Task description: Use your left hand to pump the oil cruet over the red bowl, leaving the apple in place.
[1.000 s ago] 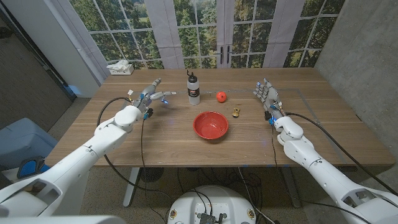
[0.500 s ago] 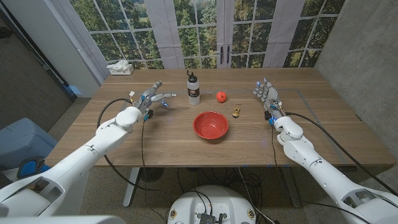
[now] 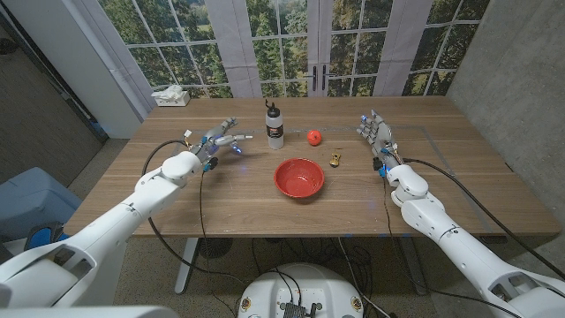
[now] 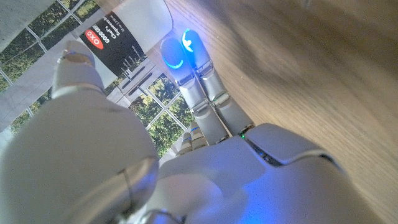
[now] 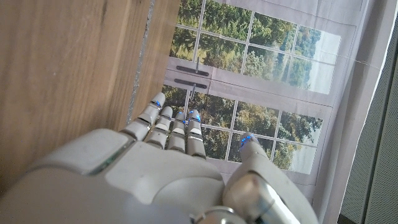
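Observation:
The oil cruet [image 3: 274, 124], white with a black label and a dark pump top, stands upright at the table's back middle. In the left wrist view its label and body [image 4: 127, 26] sit just past my fingertips [image 4: 186, 46]. My left hand [image 3: 218, 141] hovers open a short way to the cruet's left, fingers spread toward it, not touching. The red bowl [image 3: 298, 177] sits in front of the cruet, mid-table. A red apple [image 3: 313, 137] lies to the cruet's right. My right hand [image 3: 378, 134] stands open at the right, holding nothing.
A small brown object [image 3: 335, 160] lies between the bowl and my right hand. A white tissue box [image 3: 170, 96] sits at the back left corner of the wooden table [image 3: 221, 199]. Windows stand behind the table.
My left hand has edged right, closer to the cruet. The right hand has edged left; the cruet, bowl and apple have stayed put.

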`<state>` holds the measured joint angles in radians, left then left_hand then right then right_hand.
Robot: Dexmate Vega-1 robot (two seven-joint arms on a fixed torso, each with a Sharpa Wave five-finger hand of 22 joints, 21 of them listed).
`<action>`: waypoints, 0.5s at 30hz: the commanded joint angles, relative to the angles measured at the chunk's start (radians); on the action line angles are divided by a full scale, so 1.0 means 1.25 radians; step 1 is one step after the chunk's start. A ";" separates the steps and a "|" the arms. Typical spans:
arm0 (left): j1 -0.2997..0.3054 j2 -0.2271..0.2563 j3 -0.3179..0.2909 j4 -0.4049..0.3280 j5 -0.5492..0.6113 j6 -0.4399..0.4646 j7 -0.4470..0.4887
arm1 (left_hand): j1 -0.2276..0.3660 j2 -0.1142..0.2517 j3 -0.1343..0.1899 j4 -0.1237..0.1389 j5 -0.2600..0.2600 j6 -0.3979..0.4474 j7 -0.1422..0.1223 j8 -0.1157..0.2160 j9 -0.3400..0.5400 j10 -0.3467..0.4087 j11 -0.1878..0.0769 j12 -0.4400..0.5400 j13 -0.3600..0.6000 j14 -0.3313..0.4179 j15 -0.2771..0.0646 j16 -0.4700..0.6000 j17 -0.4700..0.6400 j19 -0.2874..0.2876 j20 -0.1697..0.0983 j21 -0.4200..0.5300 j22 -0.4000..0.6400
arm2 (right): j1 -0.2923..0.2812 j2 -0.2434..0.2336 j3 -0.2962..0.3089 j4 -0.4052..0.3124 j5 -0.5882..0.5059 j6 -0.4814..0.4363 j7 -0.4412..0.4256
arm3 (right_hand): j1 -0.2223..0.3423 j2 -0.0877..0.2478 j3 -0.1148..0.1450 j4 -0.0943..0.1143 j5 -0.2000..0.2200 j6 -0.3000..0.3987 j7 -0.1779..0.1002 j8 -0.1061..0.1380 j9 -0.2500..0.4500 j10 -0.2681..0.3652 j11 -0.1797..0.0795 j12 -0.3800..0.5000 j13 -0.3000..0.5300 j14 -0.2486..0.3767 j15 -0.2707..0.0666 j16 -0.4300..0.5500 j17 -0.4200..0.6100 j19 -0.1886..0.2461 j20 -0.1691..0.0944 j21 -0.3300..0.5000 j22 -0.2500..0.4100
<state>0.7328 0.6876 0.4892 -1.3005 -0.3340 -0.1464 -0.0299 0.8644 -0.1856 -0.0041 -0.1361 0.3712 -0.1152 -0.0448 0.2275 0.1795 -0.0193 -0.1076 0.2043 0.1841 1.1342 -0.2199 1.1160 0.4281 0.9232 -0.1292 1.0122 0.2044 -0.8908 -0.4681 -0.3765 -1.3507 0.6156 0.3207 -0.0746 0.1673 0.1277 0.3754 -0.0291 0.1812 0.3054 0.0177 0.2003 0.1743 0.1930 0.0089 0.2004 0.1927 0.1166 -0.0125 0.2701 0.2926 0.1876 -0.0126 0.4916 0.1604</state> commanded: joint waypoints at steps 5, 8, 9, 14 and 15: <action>-0.089 -0.037 0.037 0.162 -0.025 -0.128 -0.181 | 0.017 0.007 -0.030 -0.005 0.028 -0.013 -0.017 -0.014 0.004 0.030 -0.043 0.003 0.001 0.005 -0.001 -0.015 -0.001 -0.002 -0.064 -0.004 0.002 | -0.029 -0.013 -0.020 -0.089 -0.012 -0.055 -0.031 | 0.004 0.001 -0.001 -0.002 -0.002 0.008 0.000 0.000 0.005 0.009 -0.002 0.004 0.005 0.006 0.000 0.005 -0.001 0.010 0.000 -0.004 0.005; -0.101 -0.049 0.043 0.190 -0.016 -0.153 -0.182 | 0.024 0.010 -0.037 -0.005 0.035 -0.002 -0.024 -0.012 0.004 0.043 -0.049 0.006 0.001 0.007 -0.001 -0.017 -0.001 -0.005 -0.064 -0.004 0.002 | -0.030 -0.010 -0.025 -0.096 -0.012 -0.060 -0.032 | 0.004 0.001 -0.001 -0.002 -0.002 0.008 0.001 0.000 0.005 0.009 -0.002 0.004 0.005 0.006 0.000 0.005 -0.001 0.011 0.000 -0.005 0.005; -0.106 -0.056 0.045 0.206 -0.013 -0.164 -0.181 | 0.030 0.012 -0.041 -0.006 0.039 0.011 -0.034 -0.009 0.004 0.048 -0.054 0.006 0.001 0.009 -0.001 -0.018 -0.001 -0.004 -0.064 -0.003 0.003 | -0.030 -0.008 -0.026 -0.094 -0.012 -0.056 -0.029 | 0.004 0.001 -0.001 -0.002 -0.002 0.008 0.000 -0.001 0.005 0.009 -0.001 0.004 0.005 0.005 0.000 0.005 -0.001 0.011 0.000 -0.005 0.005; -0.142 -0.102 0.054 0.316 -0.013 -0.230 -0.200 | 0.050 0.021 -0.068 0.000 0.063 0.090 -0.050 0.003 0.002 0.115 -0.078 0.017 0.001 0.034 -0.001 -0.017 0.001 0.017 -0.063 0.008 0.004 | -0.029 0.000 -0.035 -0.099 -0.017 -0.053 -0.030 | 0.003 0.002 -0.002 -0.003 -0.002 0.009 0.001 -0.001 0.005 0.010 -0.002 0.004 0.005 0.005 0.000 0.004 -0.001 0.012 0.000 -0.008 0.005; -0.149 -0.108 0.057 0.332 -0.012 -0.240 -0.205 | 0.053 0.022 -0.072 0.001 0.065 0.096 -0.052 0.001 0.002 0.125 -0.081 0.018 0.000 0.040 -0.001 -0.017 0.000 0.021 -0.063 0.010 0.004 | -0.030 0.000 -0.035 -0.102 -0.017 -0.057 -0.032 | 0.003 0.002 -0.002 -0.003 -0.002 0.009 0.002 -0.002 0.005 0.010 -0.002 0.004 0.005 0.005 0.000 0.005 -0.001 0.013 0.000 -0.009 0.005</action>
<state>0.6633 0.6592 0.5177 -1.1732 -0.3554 -0.3133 -0.2192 0.9127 -0.1613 -0.0813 -0.1341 0.4411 -0.0180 -0.0986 0.2228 0.1794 0.1085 -0.1983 0.2160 0.1824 1.1665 -0.2219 1.0959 0.4277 0.9322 -0.1295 1.0143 0.2072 -0.9206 -0.4766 -0.4015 -1.4441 0.6050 0.2813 -0.1003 0.1673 0.1277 0.3754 -0.0291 0.1813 0.3053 0.0177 0.2003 0.1794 0.1929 0.0089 0.2004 0.1926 0.1164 -0.0124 0.2700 0.2926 0.1986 -0.0092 0.4872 0.1604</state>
